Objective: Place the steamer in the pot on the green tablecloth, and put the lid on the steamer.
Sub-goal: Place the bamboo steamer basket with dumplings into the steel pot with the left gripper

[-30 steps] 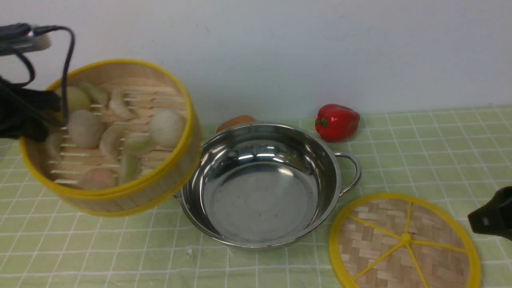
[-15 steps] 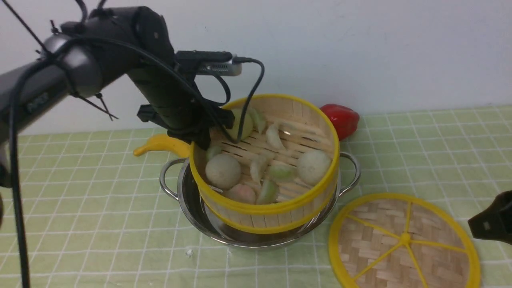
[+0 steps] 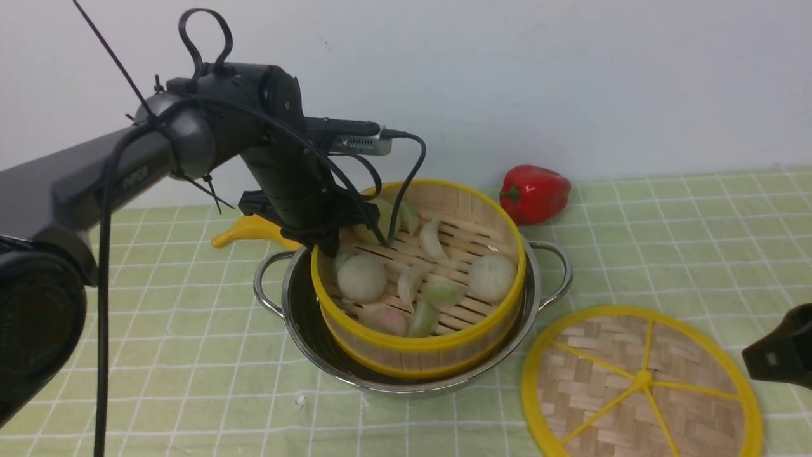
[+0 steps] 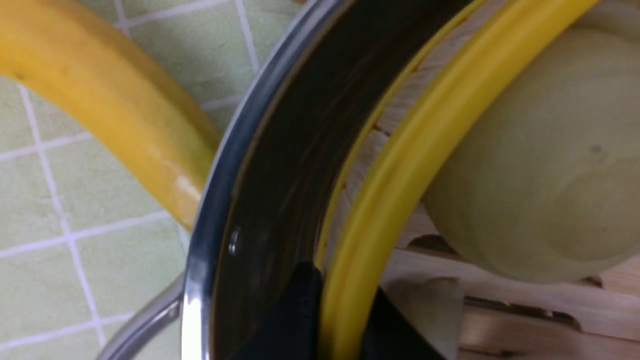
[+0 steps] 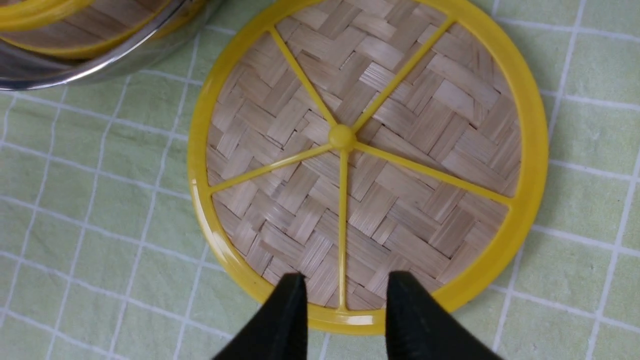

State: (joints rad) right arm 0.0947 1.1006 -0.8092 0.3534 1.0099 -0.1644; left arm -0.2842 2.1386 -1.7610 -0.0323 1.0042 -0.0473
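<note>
The steamer, a bamboo basket with a yellow rim and pale buns inside, sits in the steel pot on the green tablecloth, tilted slightly. My left gripper is shut on its far-left rim. In the left wrist view one black finger is on each side of the yellow rim, inside the pot's wall. The lid, a woven disc with yellow spokes, lies flat to the right of the pot. My right gripper hovers open over the lid's near edge, holding nothing.
A yellow banana lies behind the pot on the left, close to its handle. A red bell pepper stands behind the pot on the right, by the white wall. The pot's right handle sticks out towards the lid.
My left arm carried the steamer from the left, over the pot, and lowered it into the pot. The right gripper and the lid stayed where they were.
</note>
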